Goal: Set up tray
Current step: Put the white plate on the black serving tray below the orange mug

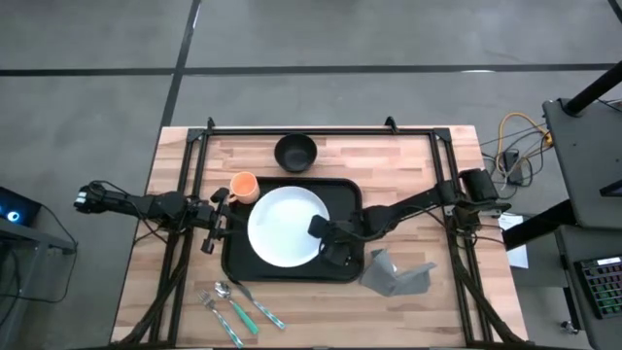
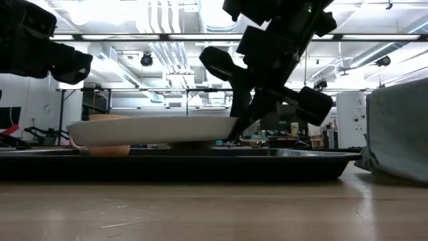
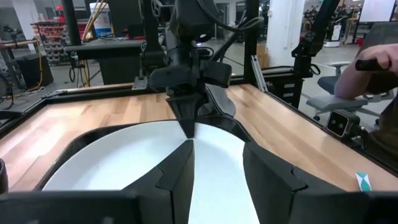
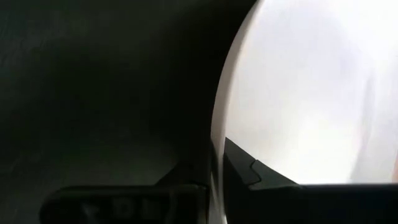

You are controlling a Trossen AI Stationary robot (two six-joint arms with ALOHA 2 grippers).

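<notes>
Wooden tabletop [image 1: 428,165] has the tray [image 1: 348,191] dead centre, and the right gripper [image 1: 328,236] fingers look clamped on the plate [image 1: 282,228] rim at 3 o'clock, so placing's underway, next probably release; left gripper [image 1: 220,216] waits at 9, fingers apart.

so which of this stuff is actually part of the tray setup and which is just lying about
In the job:
- tray, orange cup on it
- white plate just above the tray, right gripper pinching its rim
- left gripper at the tray's left edge
- likely still to go on: black bowl, grey napkin, cutlery

Lying about:
- cables right of the table
</notes>
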